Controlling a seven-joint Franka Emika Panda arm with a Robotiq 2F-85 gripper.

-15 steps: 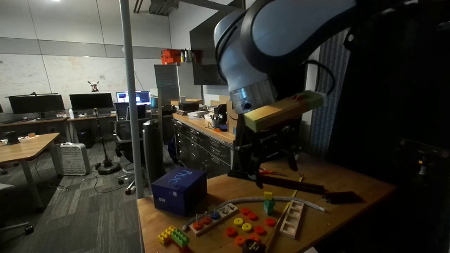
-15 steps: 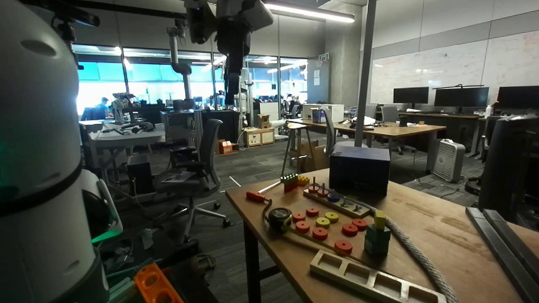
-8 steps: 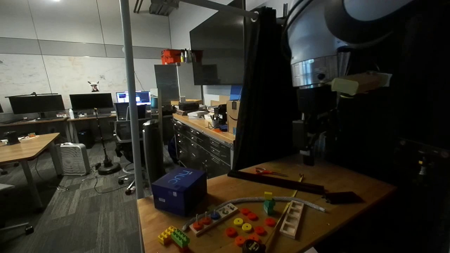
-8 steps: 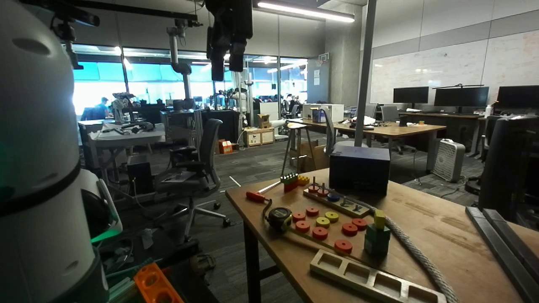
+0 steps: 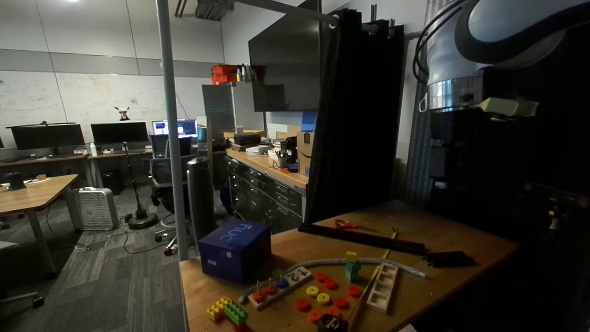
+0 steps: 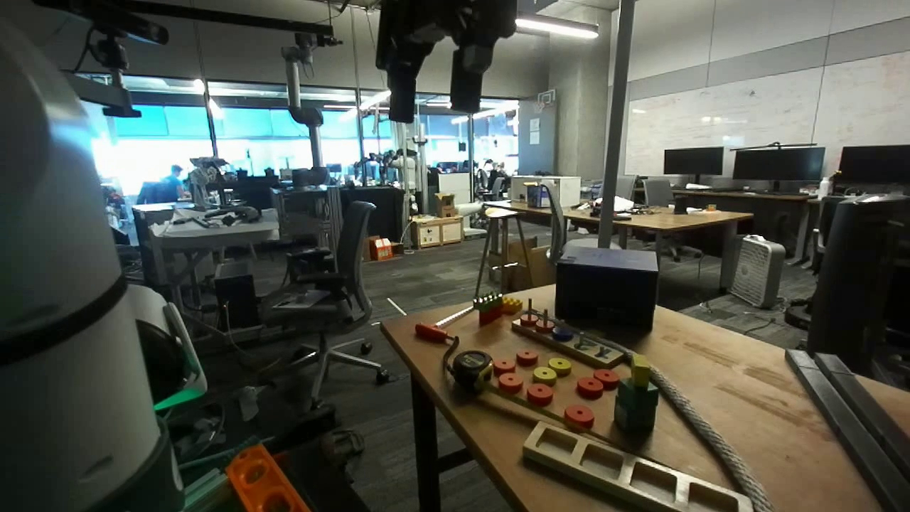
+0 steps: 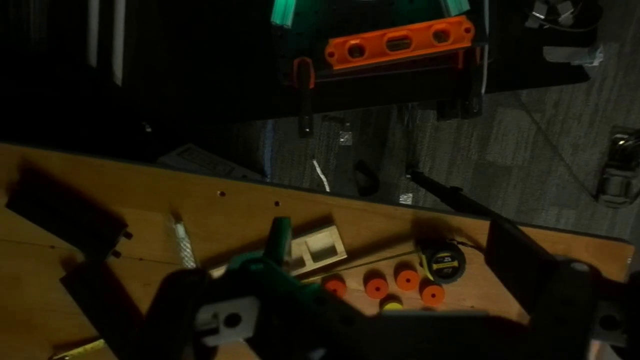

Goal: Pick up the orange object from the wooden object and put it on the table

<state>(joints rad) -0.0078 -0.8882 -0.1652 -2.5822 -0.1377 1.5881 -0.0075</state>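
A wooden peg board (image 5: 299,275) lies on the table (image 5: 295,246); it also shows in an exterior view (image 6: 596,353). Two orange discs (image 5: 259,296) sit on its near pegs, beside a blue disc (image 5: 281,282). Several loose orange discs (image 6: 579,416) lie flat on the table; some show in the wrist view (image 7: 376,288), where the peg board is hidden. My gripper (image 6: 434,112) is high above the table, away from the board, fingers apart with nothing between them. It also shows open in the wrist view (image 7: 392,240).
A blue box (image 5: 236,251) stands behind the peg board. A rope (image 5: 318,262), a green block with a yellow top (image 5: 353,271), a wooden compartment frame (image 5: 383,288), a tape measure (image 6: 472,370), toy bricks (image 5: 228,310), scissors (image 5: 352,226) and a dark bar (image 5: 362,238) lie around the table.
The arm has swung back and up, to the right in an exterior view. The fingers are still as far apart as half a second ago. The things on the table have not moved.
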